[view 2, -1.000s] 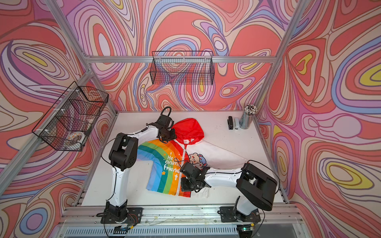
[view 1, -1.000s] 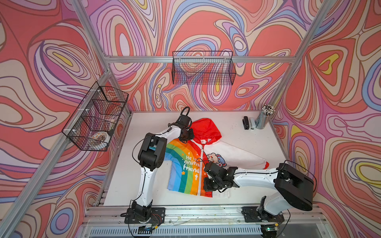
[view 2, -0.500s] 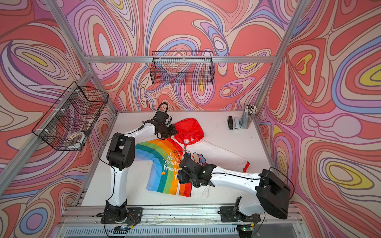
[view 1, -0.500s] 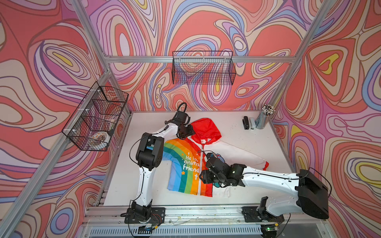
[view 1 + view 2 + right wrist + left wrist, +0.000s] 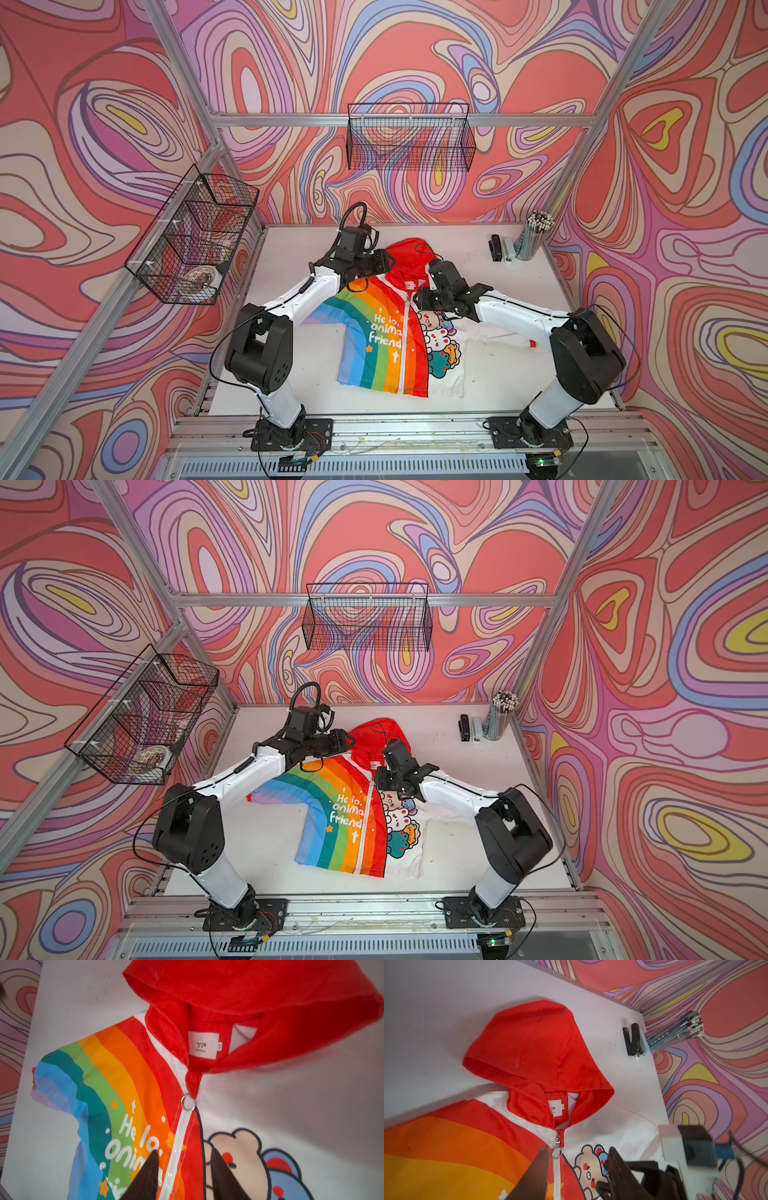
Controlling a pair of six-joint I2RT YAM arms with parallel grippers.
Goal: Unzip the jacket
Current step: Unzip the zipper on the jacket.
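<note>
The jacket lies flat on the white table, red hood toward the back wall, rainbow half beside the white cartoon half. Its white zipper is closed up to the collar, with the metal ring pull at the top. My right gripper hovers open, its dark fingers on either side of the zipper just below the ring. My left gripper is open over the rainbow shoulder beside the hood, holding nothing.
A pencil cup, a black stapler and a small white block stand at the back right corner. One wire basket hangs on the back wall, and another wire basket hangs on the left wall.
My right gripper has travelled from the jacket's hem up along the zipper to the collar and has gone from shut to open. The left gripper stayed by the hood.
</note>
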